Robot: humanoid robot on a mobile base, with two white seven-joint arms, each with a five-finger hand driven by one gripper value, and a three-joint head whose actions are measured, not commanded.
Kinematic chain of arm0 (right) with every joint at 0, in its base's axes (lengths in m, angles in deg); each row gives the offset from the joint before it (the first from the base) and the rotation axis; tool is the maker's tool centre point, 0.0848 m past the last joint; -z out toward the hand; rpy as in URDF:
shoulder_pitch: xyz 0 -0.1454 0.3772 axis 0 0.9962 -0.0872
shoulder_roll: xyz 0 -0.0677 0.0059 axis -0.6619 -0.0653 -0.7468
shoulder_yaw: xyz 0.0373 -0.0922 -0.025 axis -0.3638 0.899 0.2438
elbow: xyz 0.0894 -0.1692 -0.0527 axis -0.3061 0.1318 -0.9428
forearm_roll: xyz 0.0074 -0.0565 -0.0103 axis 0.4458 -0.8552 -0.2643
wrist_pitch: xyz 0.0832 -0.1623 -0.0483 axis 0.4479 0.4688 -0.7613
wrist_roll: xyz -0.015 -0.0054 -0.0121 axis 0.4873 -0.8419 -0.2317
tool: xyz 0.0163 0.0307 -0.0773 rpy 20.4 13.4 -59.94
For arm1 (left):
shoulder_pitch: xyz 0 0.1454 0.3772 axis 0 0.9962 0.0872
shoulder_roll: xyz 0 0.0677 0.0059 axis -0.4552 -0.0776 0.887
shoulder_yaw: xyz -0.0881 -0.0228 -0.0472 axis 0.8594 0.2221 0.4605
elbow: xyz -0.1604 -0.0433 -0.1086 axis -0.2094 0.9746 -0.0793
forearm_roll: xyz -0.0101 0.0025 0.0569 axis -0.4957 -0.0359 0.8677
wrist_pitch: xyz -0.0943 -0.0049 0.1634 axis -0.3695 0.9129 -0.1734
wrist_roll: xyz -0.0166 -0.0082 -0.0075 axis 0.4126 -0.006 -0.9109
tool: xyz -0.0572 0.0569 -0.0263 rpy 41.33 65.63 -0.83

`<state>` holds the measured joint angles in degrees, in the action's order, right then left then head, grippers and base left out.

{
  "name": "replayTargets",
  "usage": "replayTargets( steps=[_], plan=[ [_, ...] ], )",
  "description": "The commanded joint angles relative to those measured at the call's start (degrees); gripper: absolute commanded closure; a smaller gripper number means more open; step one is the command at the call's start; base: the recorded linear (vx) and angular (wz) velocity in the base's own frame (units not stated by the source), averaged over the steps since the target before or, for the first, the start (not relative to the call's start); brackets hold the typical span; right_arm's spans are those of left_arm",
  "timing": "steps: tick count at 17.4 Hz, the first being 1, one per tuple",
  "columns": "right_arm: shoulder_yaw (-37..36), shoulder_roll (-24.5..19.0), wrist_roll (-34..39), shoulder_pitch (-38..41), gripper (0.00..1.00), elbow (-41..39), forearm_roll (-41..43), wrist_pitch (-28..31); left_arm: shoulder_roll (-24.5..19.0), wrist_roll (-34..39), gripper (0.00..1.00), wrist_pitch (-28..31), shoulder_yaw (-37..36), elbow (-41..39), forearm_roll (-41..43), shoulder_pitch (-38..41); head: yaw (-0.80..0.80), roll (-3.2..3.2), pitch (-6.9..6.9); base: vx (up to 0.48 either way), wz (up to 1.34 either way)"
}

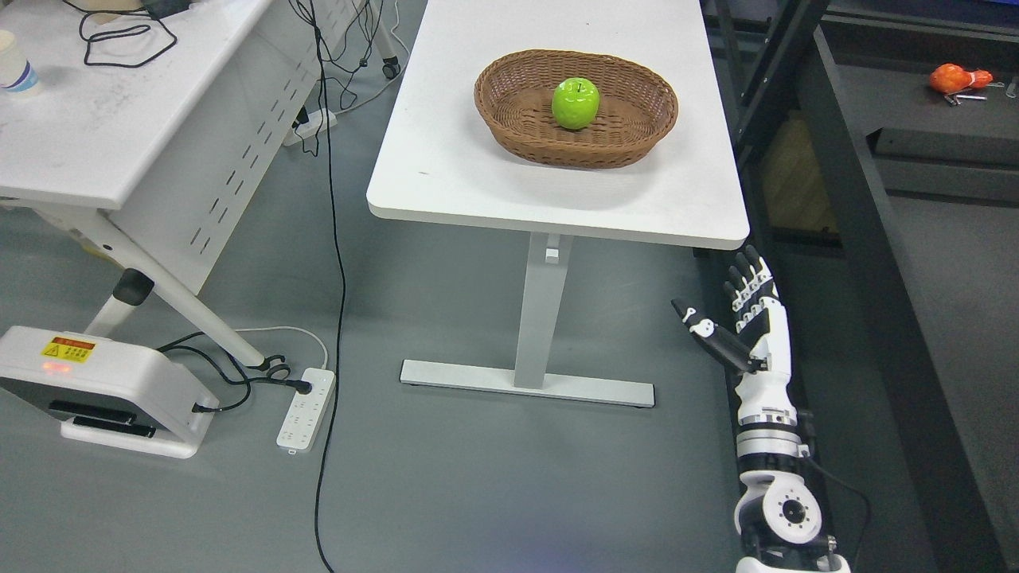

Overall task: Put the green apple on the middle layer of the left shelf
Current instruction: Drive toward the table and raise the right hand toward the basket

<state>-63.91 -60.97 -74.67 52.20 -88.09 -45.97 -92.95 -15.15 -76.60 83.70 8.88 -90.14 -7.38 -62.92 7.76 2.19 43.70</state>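
A green apple sits in a brown wicker basket on a white table. My right hand is below the table's front right corner, low and in front of the basket, with fingers spread straight and thumb out, holding nothing. A dark shelf unit stands at the right of the picture. My left arm is out of view.
A second white table with cables and a paper cup is at the left. A power strip, cables and a white device lie on the floor. An orange object lies on the shelf.
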Motion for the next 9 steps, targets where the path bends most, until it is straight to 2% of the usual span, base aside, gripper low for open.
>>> replayTargets(
  steps=[1,7,9],
  plan=[
    [1.0,1.0,0.0,0.0,0.0,0.0,0.0,0.0,-1.0,0.0,0.0,0.0,0.0,0.0,0.0,-1.2,0.0,0.0,0.0,0.0,0.0],
    [-0.6,1.0,-0.3,0.0,0.0,0.6,0.6,-0.1,-1.0,0.0,0.0,0.0,0.0,0.0,-0.1,-1.2,0.0,0.0,0.0,0.0,0.0],
    [0.3,1.0,-0.2,0.0,0.0,1.3,-1.5,-0.7,-1.0,0.0,0.0,0.0,0.0,0.0,0.0,-1.2,0.0,0.0,0.0,0.0,0.0]
  ],
)
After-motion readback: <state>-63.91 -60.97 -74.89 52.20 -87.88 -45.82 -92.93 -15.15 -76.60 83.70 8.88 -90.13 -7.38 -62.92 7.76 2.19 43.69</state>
